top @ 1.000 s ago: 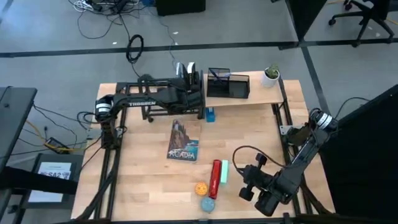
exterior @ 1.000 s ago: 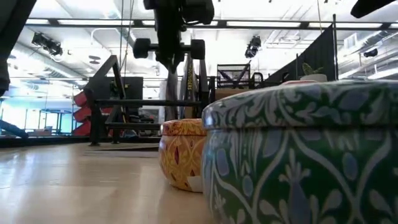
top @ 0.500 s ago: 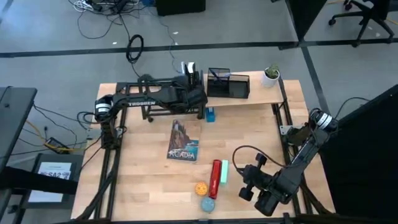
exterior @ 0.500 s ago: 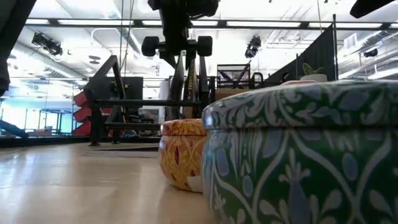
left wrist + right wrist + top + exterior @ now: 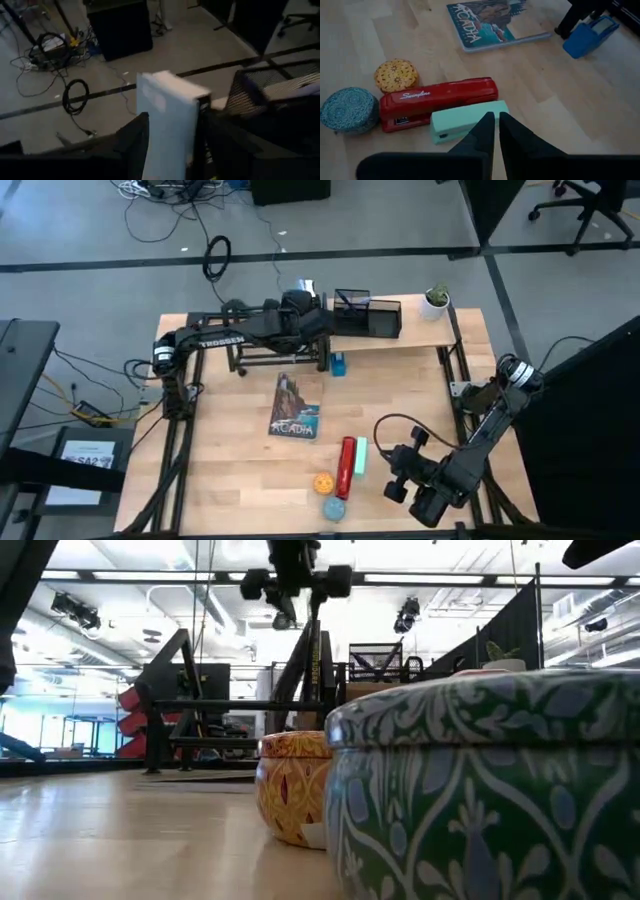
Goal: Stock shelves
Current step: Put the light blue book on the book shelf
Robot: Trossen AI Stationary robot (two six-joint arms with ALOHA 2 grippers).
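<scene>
L arm shelving a white book on the black rack.

High: left gripper (image 5: pixel 300 308) at 12 o'clock over black rack (image 5: pixel 262 358); wooden shelf (image 5: pixel 425 332) at 1 carries mesh organizer (image 5: pixel 366 313), contents unclear. L wrist: jaws clamp white book (image 5: pixel 167 117); next, lower it upright, release. R wrist: right gripper (image 5: pixel 493 131) closed, empty, idle at 5.

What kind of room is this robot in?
Probably a robot lab or workshop: a wooden table with arms mounted on it, cables loose on a bare grey floor, an office chair, and high ceiling lights.
</scene>
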